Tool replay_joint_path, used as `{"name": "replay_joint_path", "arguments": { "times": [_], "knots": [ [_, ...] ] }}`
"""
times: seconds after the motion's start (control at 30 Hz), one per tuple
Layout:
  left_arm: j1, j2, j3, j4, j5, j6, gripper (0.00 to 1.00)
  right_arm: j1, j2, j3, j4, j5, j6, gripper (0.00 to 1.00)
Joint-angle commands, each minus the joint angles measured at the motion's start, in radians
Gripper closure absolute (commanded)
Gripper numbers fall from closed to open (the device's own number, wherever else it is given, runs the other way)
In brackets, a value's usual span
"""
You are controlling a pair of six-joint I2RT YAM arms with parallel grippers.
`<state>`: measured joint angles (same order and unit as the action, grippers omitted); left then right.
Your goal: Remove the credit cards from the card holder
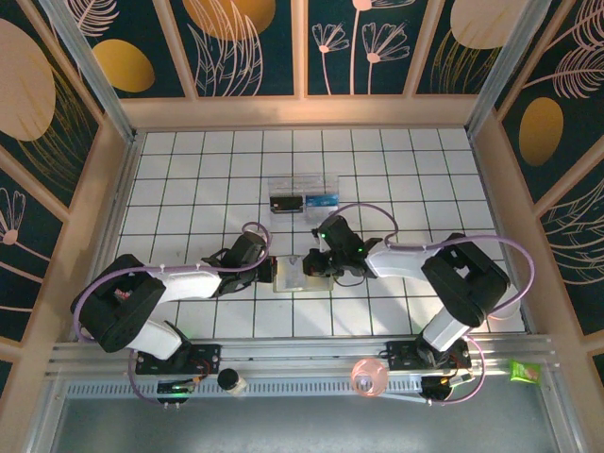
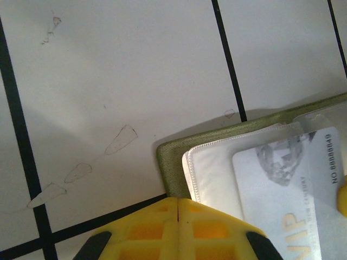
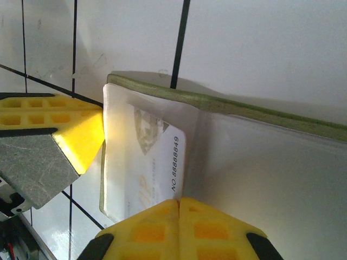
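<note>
Right tool (image 3: 179,201) (closed) at card (image 3: 154,160) edge, card holder (image 3: 244,107) open

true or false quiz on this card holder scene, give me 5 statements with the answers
1. The holder lies open on the table between the left tool and the right tool. True.
2. A white card sits inside the holder. True.
3. The clear box lies on the near side of the holder. False: it lies on the far side.
4. The right tool is wide open. False: its fingers are shut together.
5. The holder's outer edge is red. False: it is olive green.
</note>
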<state>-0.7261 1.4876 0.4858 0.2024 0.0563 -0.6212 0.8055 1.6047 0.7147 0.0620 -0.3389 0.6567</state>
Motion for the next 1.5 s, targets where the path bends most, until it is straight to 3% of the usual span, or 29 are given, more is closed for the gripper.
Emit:
{"name": "replay_joint_path", "arguments": {
  "times": [0.0,0.67,0.83,1.0,1.1,1.37,1.47],
  "knots": [
    [-0.007,0.049,-0.012,-0.035,0.033,-0.004,1.0,-0.005,-0.05,-0.025,-0.065,0.06,0.014,1.0],
    [-0.004,-0.053,0.038,-0.088,-0.026,0.008,1.0,-0.017,-0.321,-0.032,-0.25,0.208,0.002,1.0],
    [0.0,-0.228,0.048,-0.096,-0.078,0.037,0.78,-0.039,-0.408,-0.079,-0.152,0.166,-0.036,1.0],
    [0.009,-0.332,-0.034,0.139,0.109,0.022,0.5,-0.063,-0.465,-0.105,-0.051,0.1,-0.071,1.0],
    [0.014,-0.346,-0.078,0.279,0.215,-0.017,0.4,-0.075,-0.493,-0.121,0.016,0.053,-0.079,1.0],
    [0.08,-0.337,-0.203,0.714,0.449,-0.173,0.37,-0.092,-0.562,-0.19,0.19,-0.088,-0.081,1.0],
    [0.099,-0.3,-0.213,0.824,0.513,-0.219,0.51,-0.095,-0.578,-0.216,0.25,-0.131,-0.069,1.0]
  ]
}}
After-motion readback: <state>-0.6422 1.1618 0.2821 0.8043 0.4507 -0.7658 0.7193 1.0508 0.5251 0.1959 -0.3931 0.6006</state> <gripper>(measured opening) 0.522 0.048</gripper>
